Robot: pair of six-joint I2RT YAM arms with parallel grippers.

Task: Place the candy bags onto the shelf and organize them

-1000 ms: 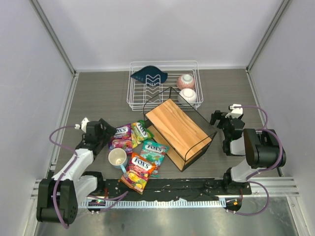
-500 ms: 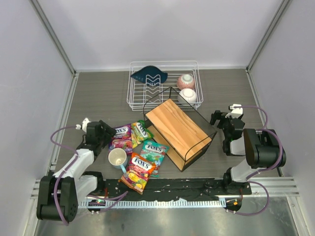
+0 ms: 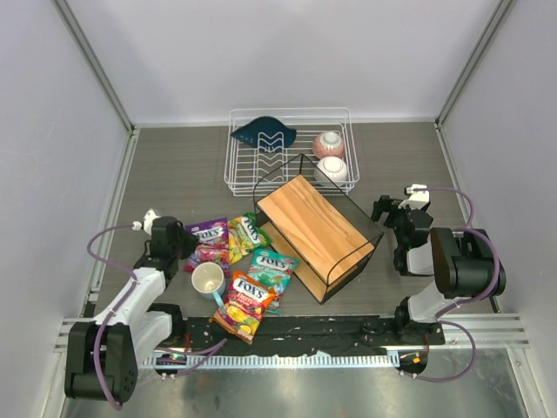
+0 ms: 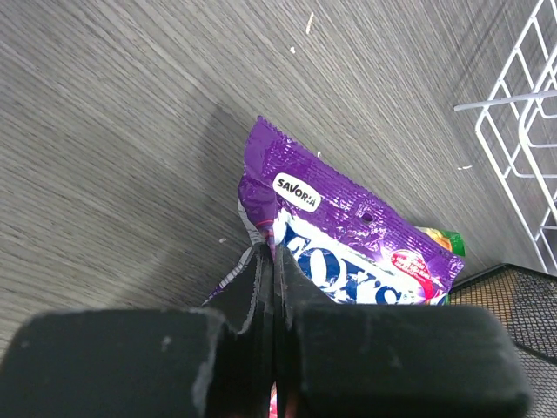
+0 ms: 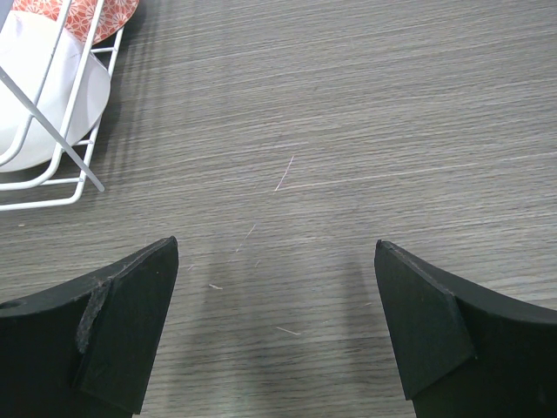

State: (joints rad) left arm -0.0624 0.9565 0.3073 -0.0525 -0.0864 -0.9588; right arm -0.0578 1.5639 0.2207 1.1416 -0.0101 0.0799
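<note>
Pinches the near edge of the glossy purple FOX'S candy bag (image 4: 348, 235) in the left hand (image 4: 271, 261), fingers pressed tight together. Holds the right hand (image 5: 274, 248) spread wide above the grey table (image 5: 348, 113) — nothing in it. Finds the purple bag left of the black wire shelf with tan wooden board (image 3: 313, 225) — touching the yellow candy bag (image 3: 251, 232).

Glossy purple candy bag (image 4: 346, 219), wooden shelf board (image 3: 313, 225)

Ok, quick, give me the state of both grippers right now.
Left gripper: jaws shut, pinching the edge of the purple candy bag.
Right gripper: jaws open, holding nothing.
</note>
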